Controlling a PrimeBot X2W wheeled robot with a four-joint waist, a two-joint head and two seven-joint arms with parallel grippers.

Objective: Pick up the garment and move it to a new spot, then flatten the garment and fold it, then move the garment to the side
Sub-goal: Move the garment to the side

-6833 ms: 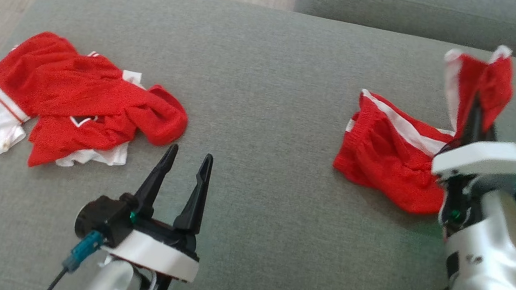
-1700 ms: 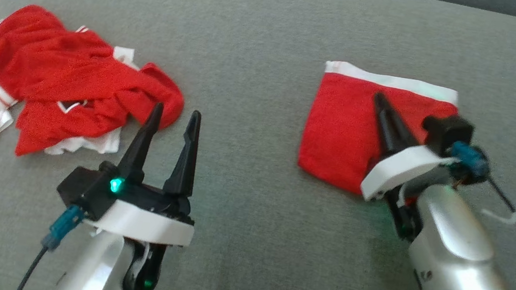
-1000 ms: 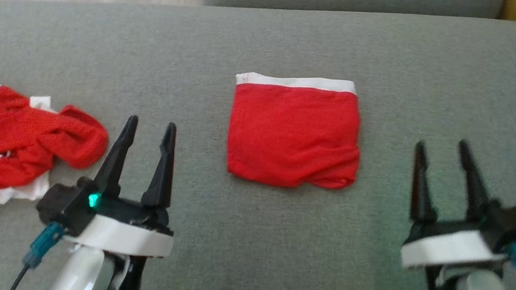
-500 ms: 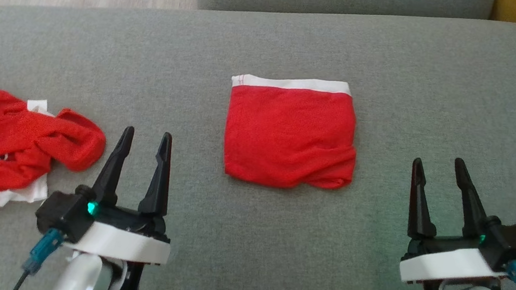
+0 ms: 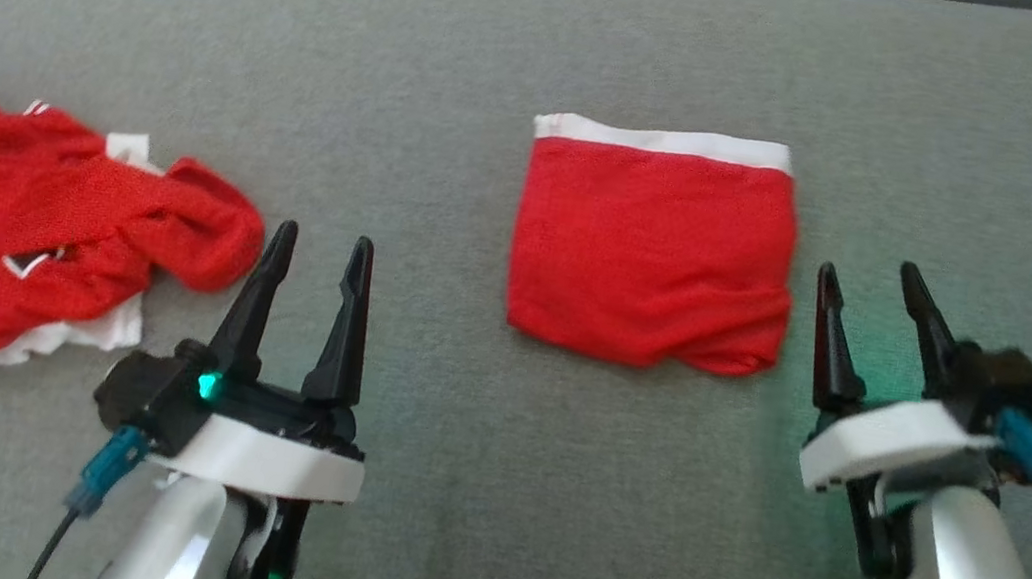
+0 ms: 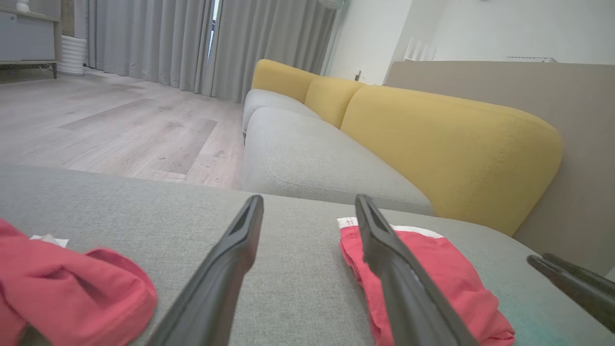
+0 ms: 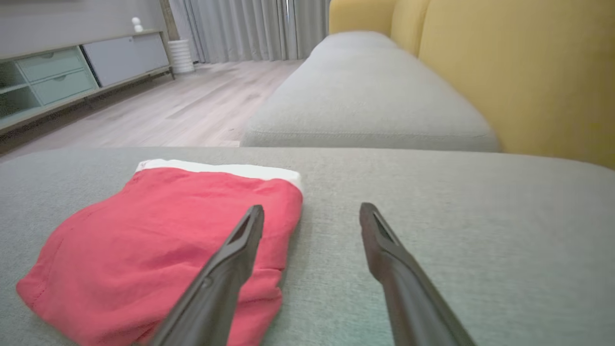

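Observation:
The garment (image 5: pixel 653 248) is a red pair of shorts with a white band along its far edge, folded into a flat rectangle on the grey cushion (image 5: pixel 508 56). It also lies in the right wrist view as the garment (image 7: pixel 158 240) and in the left wrist view as the garment (image 6: pixel 432 274). My right gripper (image 5: pixel 866 278) stands open just right of its near right corner, holding nothing. My left gripper (image 5: pixel 321 242) is open and empty, between the folded garment and a crumpled red heap.
A crumpled red and white piece of clothing (image 5: pixel 42 213) lies at the left of the cushion. Wooden floor (image 6: pixel 120 125) lies beyond the cushion's far edge, with a grey sofa seat (image 7: pixel 370 96) and yellow backrest (image 6: pixel 447 144) further on.
The right gripper was shut on the loose garment; now it is open beside it and the garment lies folded flat. The camera has shifted, sliding the scene left.

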